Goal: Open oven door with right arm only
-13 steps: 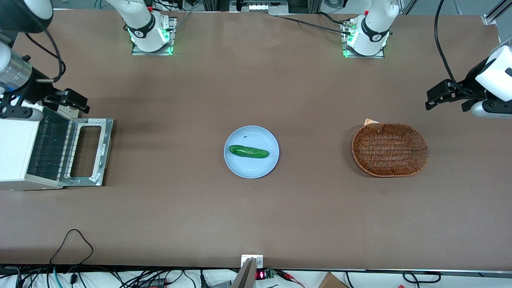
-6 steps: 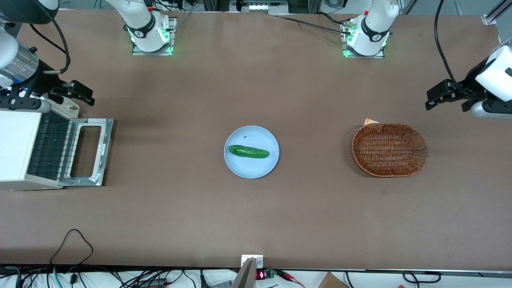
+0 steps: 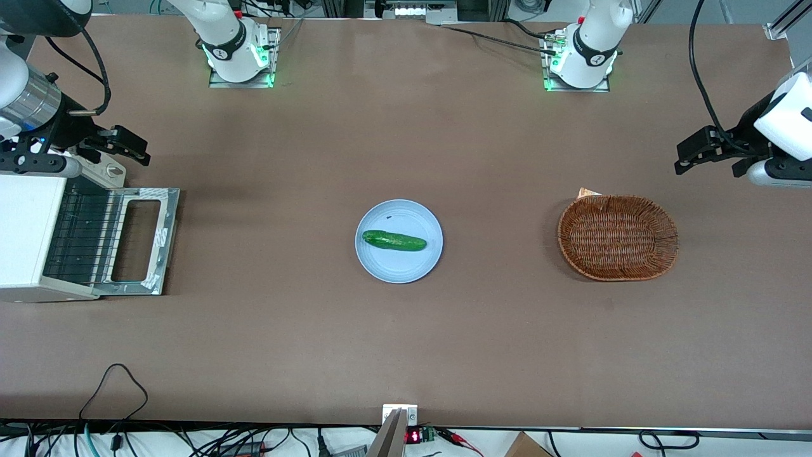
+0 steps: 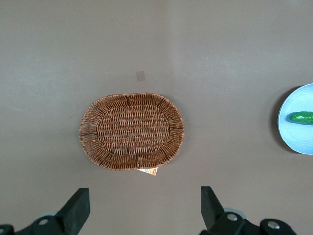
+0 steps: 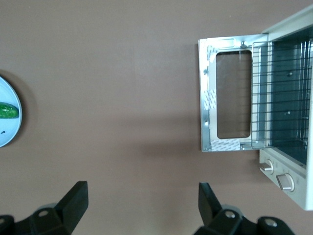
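The white oven (image 3: 25, 238) stands at the working arm's end of the table. The oven door (image 3: 143, 240) lies folded down flat on the table in front of it, and the wire rack (image 3: 82, 236) shows inside. In the right wrist view the oven door (image 5: 211, 103) lies flat and the oven (image 5: 293, 107) stands open. The right arm (image 3: 28, 108) hangs above the table, farther from the front camera than the oven. Its gripper (image 3: 117, 147) is open, empty and apart from the door. In the wrist view the gripper (image 5: 142, 198) spreads wide over bare table.
A blue plate (image 3: 398, 266) with a cucumber (image 3: 393, 240) sits mid-table. A wicker basket (image 3: 618, 237) lies toward the parked arm's end. Two arm bases (image 3: 238, 51) stand along the edge farthest from the front camera. Cables hang at the near edge.
The right gripper has risen off the oven's top corner and drawn away from the front camera. In the last half second it barely moves. The door stays flat open.
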